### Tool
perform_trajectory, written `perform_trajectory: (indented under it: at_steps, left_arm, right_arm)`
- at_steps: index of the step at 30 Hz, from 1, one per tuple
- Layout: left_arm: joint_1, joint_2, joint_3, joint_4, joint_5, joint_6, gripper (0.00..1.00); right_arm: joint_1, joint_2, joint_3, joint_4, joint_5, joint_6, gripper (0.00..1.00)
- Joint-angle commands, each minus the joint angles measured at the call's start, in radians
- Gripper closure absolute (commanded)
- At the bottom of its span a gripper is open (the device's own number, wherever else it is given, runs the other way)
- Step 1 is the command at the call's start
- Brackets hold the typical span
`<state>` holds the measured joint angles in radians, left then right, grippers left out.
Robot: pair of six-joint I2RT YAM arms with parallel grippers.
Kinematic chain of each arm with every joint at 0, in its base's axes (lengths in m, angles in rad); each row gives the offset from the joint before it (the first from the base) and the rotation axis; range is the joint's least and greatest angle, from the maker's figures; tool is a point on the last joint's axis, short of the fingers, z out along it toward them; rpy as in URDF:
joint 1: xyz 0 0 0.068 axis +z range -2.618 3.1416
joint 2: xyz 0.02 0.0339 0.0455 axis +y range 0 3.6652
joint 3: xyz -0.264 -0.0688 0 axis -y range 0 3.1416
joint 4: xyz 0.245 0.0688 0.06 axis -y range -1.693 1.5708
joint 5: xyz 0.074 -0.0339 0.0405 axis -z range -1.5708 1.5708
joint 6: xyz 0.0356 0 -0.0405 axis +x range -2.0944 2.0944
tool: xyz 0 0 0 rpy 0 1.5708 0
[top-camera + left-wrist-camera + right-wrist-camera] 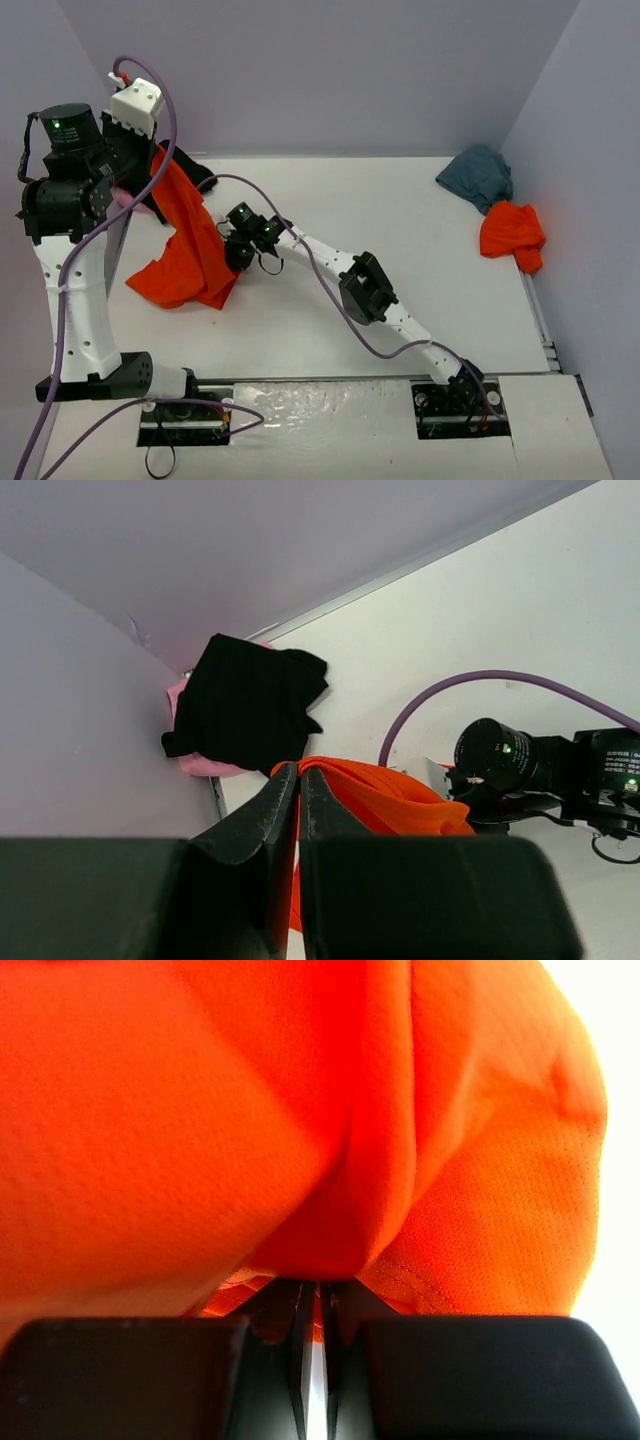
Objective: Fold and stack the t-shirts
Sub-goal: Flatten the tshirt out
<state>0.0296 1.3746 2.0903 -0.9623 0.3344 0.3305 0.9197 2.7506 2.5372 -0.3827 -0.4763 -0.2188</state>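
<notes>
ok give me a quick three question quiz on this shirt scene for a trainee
1. True or false: the left end effector and the right end effector are both shut on the hanging orange shirt.
2. The black shirt lies on a shirt of which colour? A) pink B) green C) white
3. Fill in: at the far right, the teal shirt lies next to a second ___ shirt.

Key: 1 true. 2 A, the pink shirt. 3 orange, the second orange shirt.
</notes>
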Motion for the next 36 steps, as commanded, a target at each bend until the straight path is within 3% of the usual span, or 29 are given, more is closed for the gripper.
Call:
perform_trajectory:
  at_steps: [1, 6, 11, 19, 30, 34, 36]
  left_arm:
    - [0.006, -0.007, 0.033, 0.058, -0.003, 0.002, 1.0]
    - [0.006, -0.003, 0.04, 0.05, -0.006, 0.009, 1.0]
    - [0.006, -0.001, 0.048, 0.037, -0.006, 0.019, 1.0]
    - [0.006, 0.017, 0.034, 0.052, 0.011, 0.01, 1.0]
    - [0.006, 0.014, -0.014, 0.077, 0.055, -0.006, 1.0]
    - [0.007, -0.002, -0.06, 0.08, 0.106, -0.001, 1.0]
    - [0.007, -0.011, -0.083, 0.077, 0.124, 0.005, 1.0]
  right_arm:
    - [-0.032, -0.092, -0.217, -0.084, 0.158, -0.066, 1.0]
    - [-0.08, -0.185, -0.386, -0.085, 0.368, -0.105, 1.0]
    - [-0.24, -0.282, -0.574, -0.092, 0.43, -0.081, 1.0]
    - [-0.389, -0.557, -0.818, -0.093, 0.529, -0.182, 1.0]
    - [-0.411, -0.883, -0.838, -0.111, 0.633, -0.244, 1.0]
    - [-0.419, -0.935, -0.847, -0.122, 0.657, -0.276, 1.0]
    - [-0.433, -0.957, -0.853, -0.135, 0.645, -0.271, 0.87]
